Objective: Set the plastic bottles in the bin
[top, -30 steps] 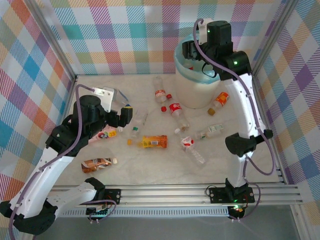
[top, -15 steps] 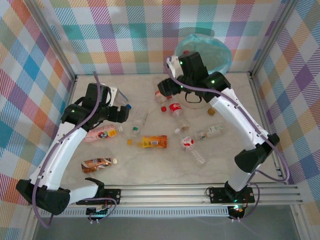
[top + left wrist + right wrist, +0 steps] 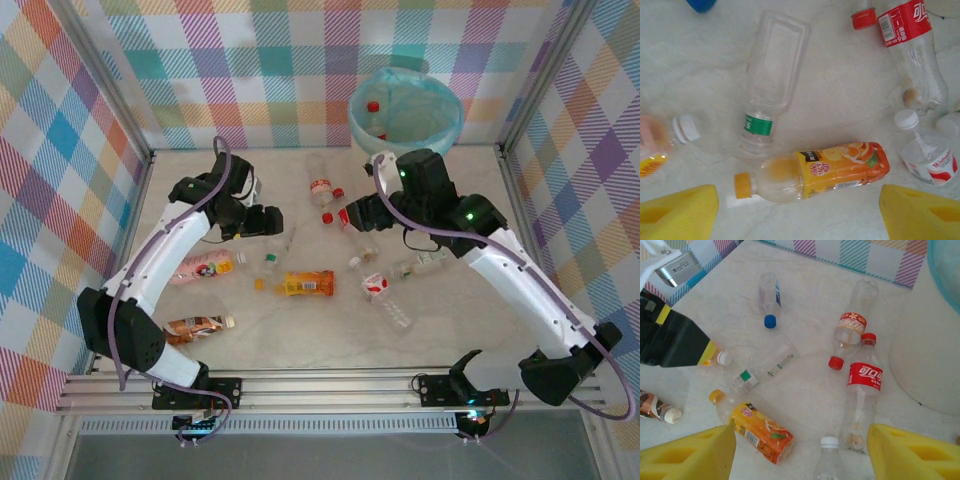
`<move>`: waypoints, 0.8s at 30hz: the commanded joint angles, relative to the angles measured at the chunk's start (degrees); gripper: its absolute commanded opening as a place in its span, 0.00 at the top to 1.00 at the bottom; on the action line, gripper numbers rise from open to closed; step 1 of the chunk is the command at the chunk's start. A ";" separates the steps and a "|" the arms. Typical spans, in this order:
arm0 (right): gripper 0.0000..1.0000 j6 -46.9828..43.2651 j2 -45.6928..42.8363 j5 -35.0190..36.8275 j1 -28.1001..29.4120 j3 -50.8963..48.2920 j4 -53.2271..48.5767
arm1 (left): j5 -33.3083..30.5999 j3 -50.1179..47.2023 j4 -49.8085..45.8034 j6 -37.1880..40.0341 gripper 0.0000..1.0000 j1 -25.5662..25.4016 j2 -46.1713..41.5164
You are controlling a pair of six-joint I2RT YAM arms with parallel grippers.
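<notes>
Arms reach lower now; left claw [image 3: 799,202] and right claw [image 3: 801,435] open, empty; orange-labelled clear plastic bottle [image 3: 830,170] seems light, squashy; pinch its middle.

The top external view looks steeply down from high at the near edge over the whole table [image 3: 300,340]; both wrist views sit close above it, facing down, sharing the orange-labelled bottle [image 3: 840,167].

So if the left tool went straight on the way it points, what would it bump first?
Probably the orange juice bottle lying on its side, right between the yellow fingers of the left tool. Depth is hard to judge, so it might touch the table beside it instead.
</notes>
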 commanded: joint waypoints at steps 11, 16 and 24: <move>0.28 3.44 -3.12 -1.64 -0.08 -4.85 0.00 | -4.13 7.63 3.11 5.07 0.15 -0.14 18.42; 0.27 3.00 -3.12 -1.23 -0.03 -5.07 -0.09 | -5.73 8.36 6.03 7.97 0.14 -0.21 23.77; 0.25 2.97 -3.47 -0.68 -0.03 -5.69 -0.39 | -6.13 8.59 6.60 11.27 0.13 -0.19 29.29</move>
